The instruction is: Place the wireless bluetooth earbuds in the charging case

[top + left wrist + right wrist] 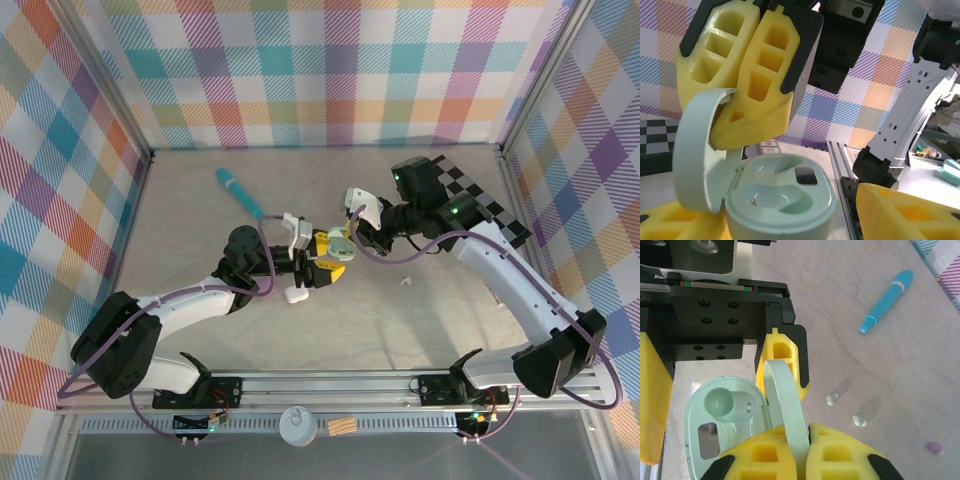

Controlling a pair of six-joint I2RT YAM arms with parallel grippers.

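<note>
An open pale green charging case [780, 200] sits between my left gripper's [775, 212] yellow fingers [910, 210], with a gap on the right side. Both its earbud wells are empty. My right gripper [807, 432] is shut on the case's raised lid [787, 400], pinching its edge. From above, the two grippers meet over mid-table, left [322, 264] and right [347, 238], with the case [335, 247] between them. Two pale green earbuds [832, 399] [859, 419] and a purple one [934, 446] lie loose on the table.
A teal pen-like stick [238, 192] lies at the back left. A white case [294, 294] rests just below the left gripper. A tiny pale bud [406, 281] lies right of centre. A checkerboard panel [485, 205] sits at the back right, and plaid walls enclose the table.
</note>
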